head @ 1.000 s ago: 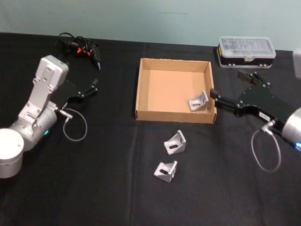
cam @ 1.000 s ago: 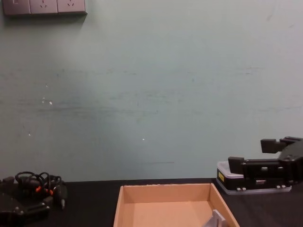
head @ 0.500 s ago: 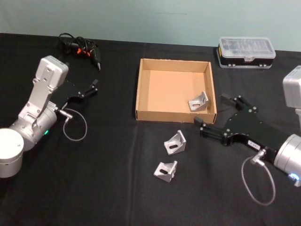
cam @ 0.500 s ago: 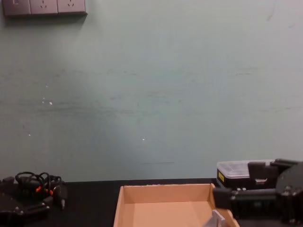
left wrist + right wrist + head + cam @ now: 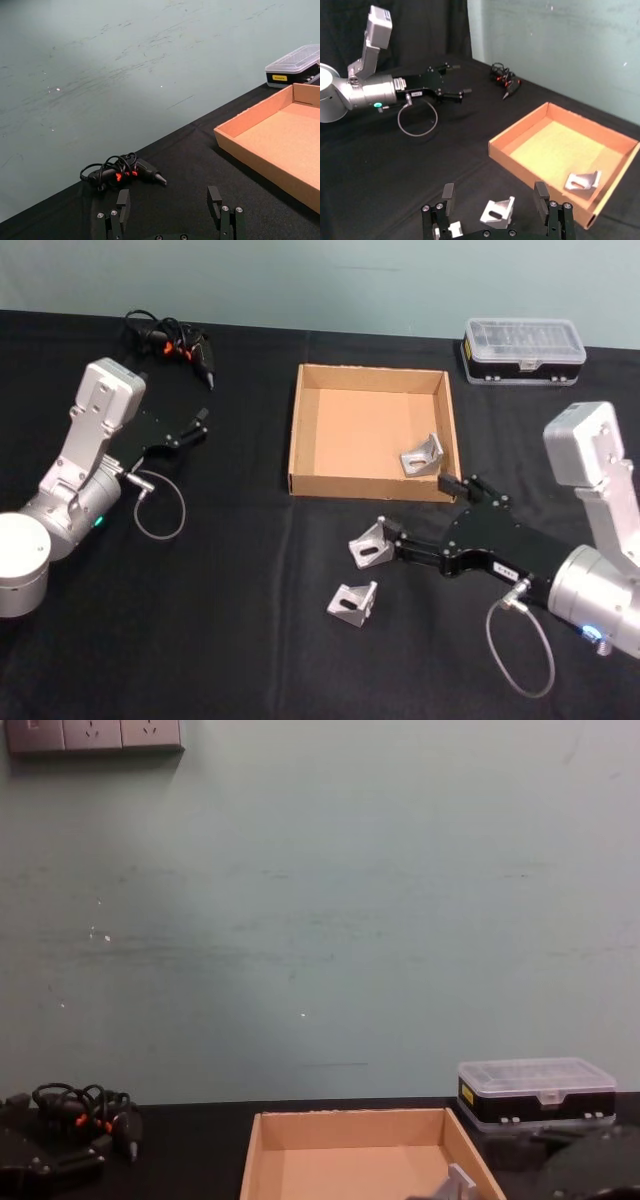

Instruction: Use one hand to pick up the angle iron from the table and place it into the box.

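Two silver angle irons lie on the black table (image 5: 240, 620) in front of the box: one (image 5: 372, 543) nearer it and another (image 5: 353, 603) closer to me. A further angle iron (image 5: 422, 455) rests inside the brown cardboard box (image 5: 370, 483), by its right wall. My right gripper (image 5: 416, 505) is open and low over the table, just right of the nearer angle iron. In the right wrist view that angle iron (image 5: 497, 212) sits in line with the gap between the fingers (image 5: 448, 192), untouched. My left gripper (image 5: 200, 425) is open and parked at the left.
A clear-lidded black plastic case (image 5: 524, 350) stands at the back right. A tangle of black cables with orange bits (image 5: 170, 340) lies at the back left. The left arm's cable loop (image 5: 160, 508) rests on the table.
My right gripper has swung from beside the box's right wall down and leftward to the nearer angle iron on the table. The left arm has stayed still.
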`<move>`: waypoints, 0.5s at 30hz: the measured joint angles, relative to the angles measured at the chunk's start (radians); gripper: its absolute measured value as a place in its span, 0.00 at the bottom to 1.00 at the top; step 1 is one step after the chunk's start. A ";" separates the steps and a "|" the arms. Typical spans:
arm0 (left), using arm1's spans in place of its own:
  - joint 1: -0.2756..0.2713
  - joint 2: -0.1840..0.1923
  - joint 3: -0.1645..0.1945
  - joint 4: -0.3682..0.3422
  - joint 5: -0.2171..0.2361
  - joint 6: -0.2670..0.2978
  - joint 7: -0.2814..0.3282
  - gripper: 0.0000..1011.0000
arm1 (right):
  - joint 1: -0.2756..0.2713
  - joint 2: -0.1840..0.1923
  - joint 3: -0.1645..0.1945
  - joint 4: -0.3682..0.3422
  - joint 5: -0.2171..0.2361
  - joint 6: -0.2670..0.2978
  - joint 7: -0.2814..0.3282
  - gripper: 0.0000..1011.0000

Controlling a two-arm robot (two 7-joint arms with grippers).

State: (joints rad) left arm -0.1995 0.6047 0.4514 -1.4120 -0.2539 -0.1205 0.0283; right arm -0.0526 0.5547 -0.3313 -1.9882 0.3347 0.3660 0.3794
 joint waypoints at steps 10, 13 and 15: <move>0.000 0.000 0.000 0.000 0.000 0.000 0.000 1.00 | 0.085 -0.030 -0.060 0.047 0.010 0.172 -0.036 0.99; 0.000 0.000 0.000 0.000 0.000 0.000 0.000 1.00 | 0.112 -0.045 -0.076 0.066 0.010 0.231 -0.047 0.99; 0.000 0.000 0.000 0.000 0.000 0.000 0.000 1.00 | 0.127 -0.055 -0.085 0.084 0.010 0.257 -0.048 0.99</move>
State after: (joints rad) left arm -0.1995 0.6047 0.4514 -1.4120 -0.2539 -0.1205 0.0283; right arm 0.0748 0.4998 -0.4166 -1.9041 0.3445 0.6228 0.3311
